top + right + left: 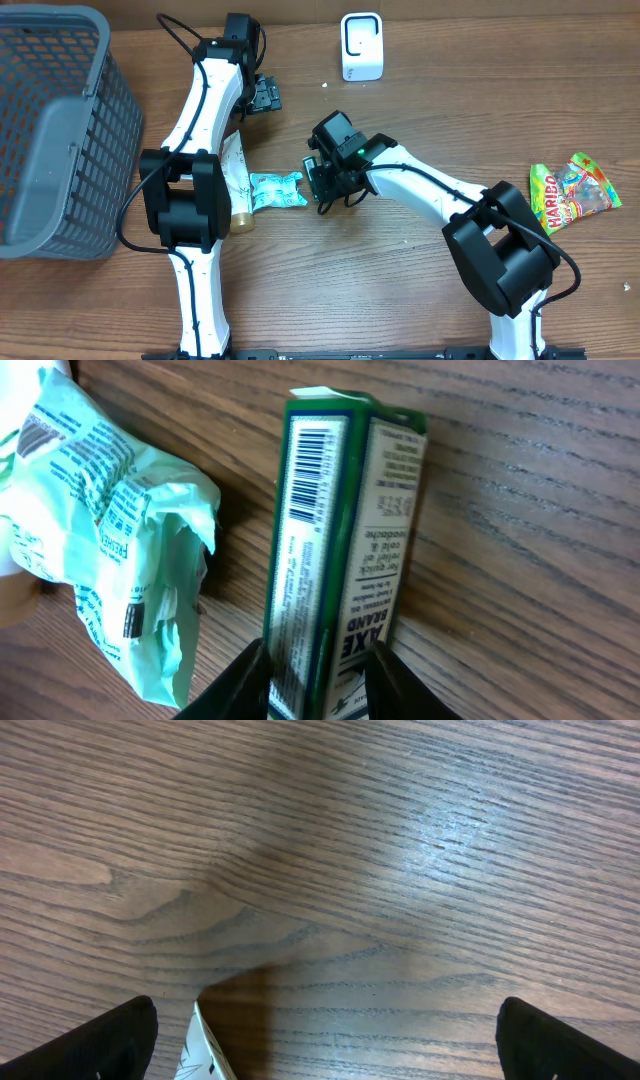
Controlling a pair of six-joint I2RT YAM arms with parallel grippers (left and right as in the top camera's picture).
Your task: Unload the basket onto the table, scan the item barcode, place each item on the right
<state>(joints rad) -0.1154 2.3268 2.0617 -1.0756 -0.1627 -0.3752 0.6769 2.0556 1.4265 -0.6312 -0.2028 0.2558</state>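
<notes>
Green box [330, 540] sits in the middle of the right wrist view, standing on its long edge on the wood bench [400, 840] with the right pincer [320, 680] closed on it: one dark finger presses each side at the bottom of the frame. The barcode [312, 465] runs along the narrow white strip facing this camera, near the far end of the box and clear of the fingers. In the overhead view that spot is centre frame, just right of a crumpled pale green packet [275, 190]. The white scanner [361, 45] stands well apart at the top edge. As I judge it, the step in hand is lifting the box and showing it to the scanner. To do that well, the grip should stay low on the box so the bars are never covered. The wrist should turn until the striped strip squarely faces the scanner's window, and the lift should go straight up so the packet is not dragged. The broad face reads "AXE BRAND", and the smaller lines seem to mention cold and headache. A candy bag [572, 192] at the right edge reads "HARIBO". The packet's print is mostly too small to read. The left pincer [330, 1040] hangs wide open over bare wood, holding nothing.
</notes>
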